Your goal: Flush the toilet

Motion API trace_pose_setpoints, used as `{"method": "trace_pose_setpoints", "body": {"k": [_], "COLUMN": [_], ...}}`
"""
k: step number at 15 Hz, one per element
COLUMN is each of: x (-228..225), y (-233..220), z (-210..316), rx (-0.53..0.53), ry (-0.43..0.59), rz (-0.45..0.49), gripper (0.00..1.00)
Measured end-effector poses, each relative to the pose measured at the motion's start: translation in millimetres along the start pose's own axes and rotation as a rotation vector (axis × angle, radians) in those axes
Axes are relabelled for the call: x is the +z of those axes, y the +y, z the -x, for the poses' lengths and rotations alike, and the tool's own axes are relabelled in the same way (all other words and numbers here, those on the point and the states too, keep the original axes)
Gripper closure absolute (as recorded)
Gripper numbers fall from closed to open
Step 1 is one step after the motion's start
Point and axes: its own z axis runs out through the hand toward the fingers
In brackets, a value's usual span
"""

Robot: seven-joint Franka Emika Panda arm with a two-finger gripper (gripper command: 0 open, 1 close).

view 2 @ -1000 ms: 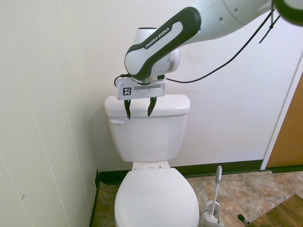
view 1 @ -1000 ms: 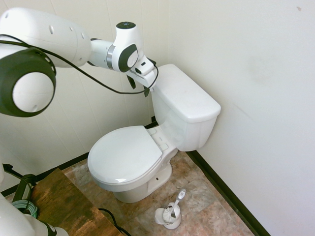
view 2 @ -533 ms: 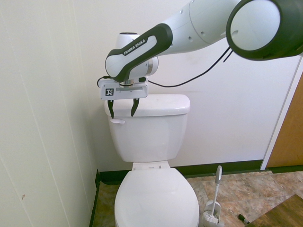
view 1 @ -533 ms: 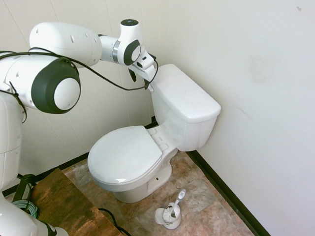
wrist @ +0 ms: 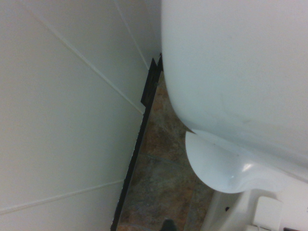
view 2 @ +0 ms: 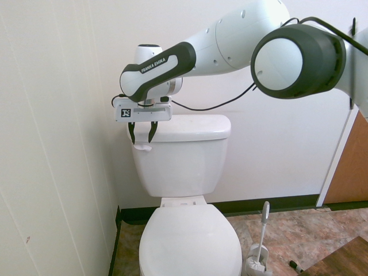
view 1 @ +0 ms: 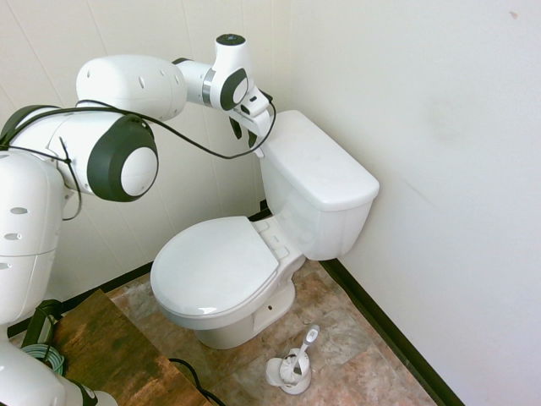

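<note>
Just above the flush lever (view 2: 143, 148), at the front of the tank (view 2: 183, 167), hangs the hand (view 2: 142, 140), pointing down with its two dark fingers (view 2: 153, 132) apart: open, though not very wide, and with nothing in its grip. Whether a fingertip touches the lever I cannot tell. Outward from there, the tank lid (view 1: 325, 165) lies closed, and below and in front of the tank the toilet's seat lid (view 1: 214, 266) is down. The toilet stands in the corner, between the panelled wall (view 1: 127, 194) and the plain wall (view 1: 448, 169). On the floor (view 1: 338, 364) beside it is the toilet brush (view 2: 263, 230) in its holder (view 2: 255, 256), well away from the hand, and a wooden surface (view 1: 122, 359) sits further out.

As for progress, the reach looks nearly finished; the press itself seems left to do, since the lever shows no clear dip. I'd judge that a short downward push comes next, and that a finger could slip off the lever's rounded edge.

The second exterior view shows the gap between the fingers and the lever beneath them, which the first exterior view gives poorly. The wrist view shows the lever's curved, glossy form close up, jutting beside the tank, but not what the fingers are doing.
</note>
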Motion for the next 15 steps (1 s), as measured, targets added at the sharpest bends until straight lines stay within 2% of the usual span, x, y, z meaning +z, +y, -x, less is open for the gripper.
{"method": "trace_pose_setpoints", "body": {"k": [15], "x": [42.6], "y": [-6.8], "z": [-17.8], "rx": [0.028], "ry": [-0.009], "rz": [0.001], "gripper": [1.00]}}
